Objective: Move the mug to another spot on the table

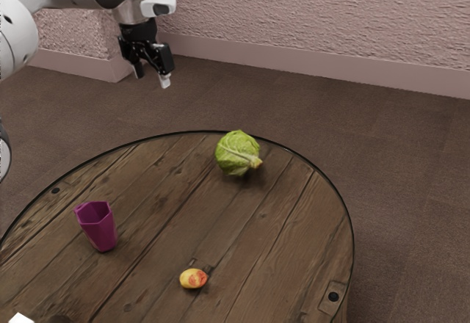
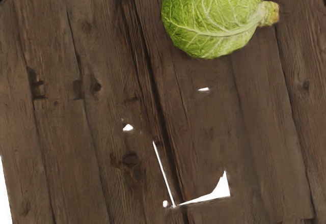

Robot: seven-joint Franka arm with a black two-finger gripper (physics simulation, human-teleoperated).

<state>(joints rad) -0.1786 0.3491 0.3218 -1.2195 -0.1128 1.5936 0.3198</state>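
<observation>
A magenta mug (image 1: 96,224) without a visible handle stands upright on the round wooden table (image 1: 294,235), toward the exterior view's left. My gripper (image 1: 151,78) hangs high above the table's far edge, well up and away from the mug. It is open, with nothing between its fingers. In the wrist view I look down on the table planks (image 2: 76,132).
A green cabbage (image 1: 237,153) (image 2: 211,15) lies near the table's far edge, below and to the exterior view's right of my gripper. A small yellow-red fruit (image 1: 193,278) rests near the front. A white corner (image 1: 18,317) shows at the exterior view's lower left.
</observation>
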